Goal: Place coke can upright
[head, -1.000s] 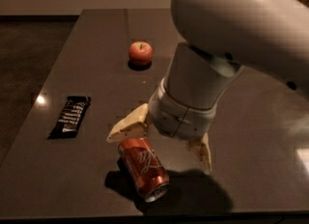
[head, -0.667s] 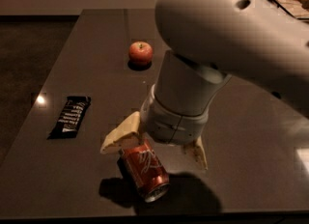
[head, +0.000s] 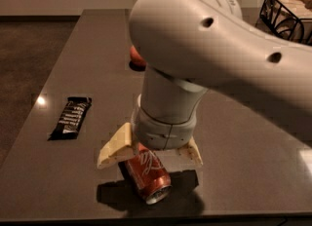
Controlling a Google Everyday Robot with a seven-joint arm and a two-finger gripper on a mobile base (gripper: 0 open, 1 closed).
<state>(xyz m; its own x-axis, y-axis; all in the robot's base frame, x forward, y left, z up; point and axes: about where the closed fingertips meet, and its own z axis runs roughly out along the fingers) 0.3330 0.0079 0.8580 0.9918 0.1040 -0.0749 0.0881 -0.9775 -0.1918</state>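
Your end effector (head: 149,160), spread wide and empty, straddles the coke can (head: 148,177) lying directly below, its long axis toward the camera.

I am lowering my gripper (head: 149,162) closer over the coke can (head: 151,177) lying on the table (head: 58,183). A second ago my fingers (head: 114,148) were hanging just behind its far end. Now they are straddling it, spread wide, one on each side. My arm (head: 204,40) is also swinging across the view and is now covering most of the apple (head: 135,57).
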